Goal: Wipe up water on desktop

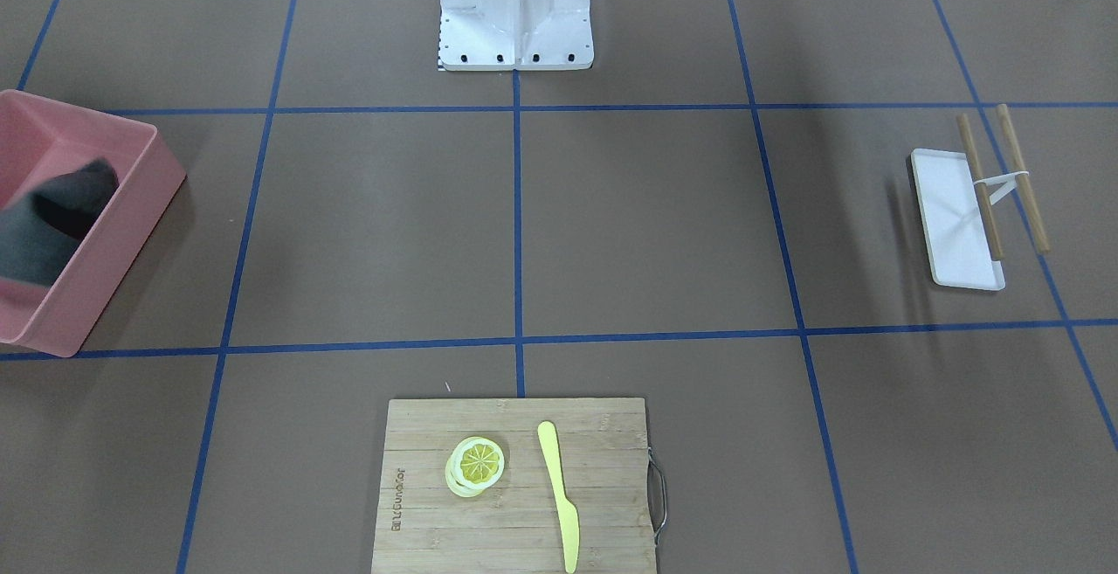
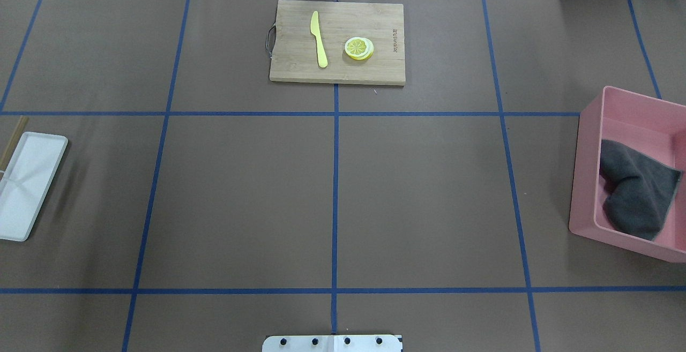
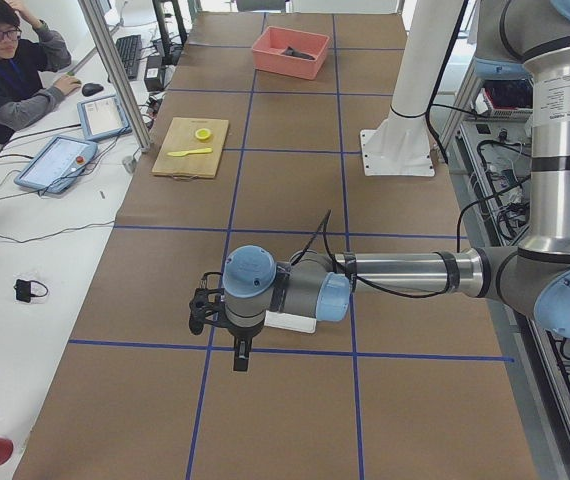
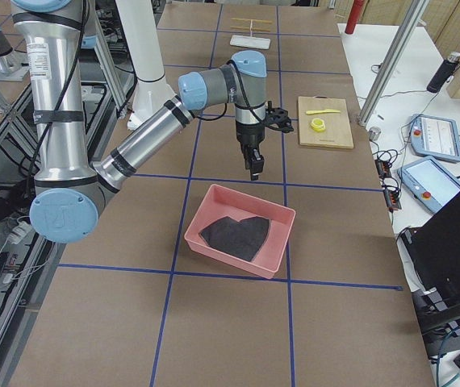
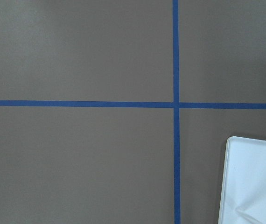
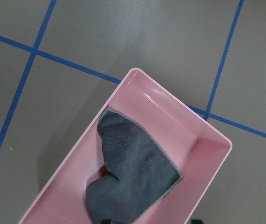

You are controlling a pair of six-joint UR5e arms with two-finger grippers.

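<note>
Brown bench with a blue tape grid, in a lab room. An operator sits at a side desk. A pink bin at the bench's right end holds a grey cloth. White tray at the left end, cutting board far middle. Left claw hangs by the tray and right claw near the bin, both pointing down. Can't tell how far open either is.

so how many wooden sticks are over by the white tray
2. One stick is held up over the white tray's long edge. The other stick is held up beside it by the white frame, above the tray and roughly parallel. None look hidden.
</note>
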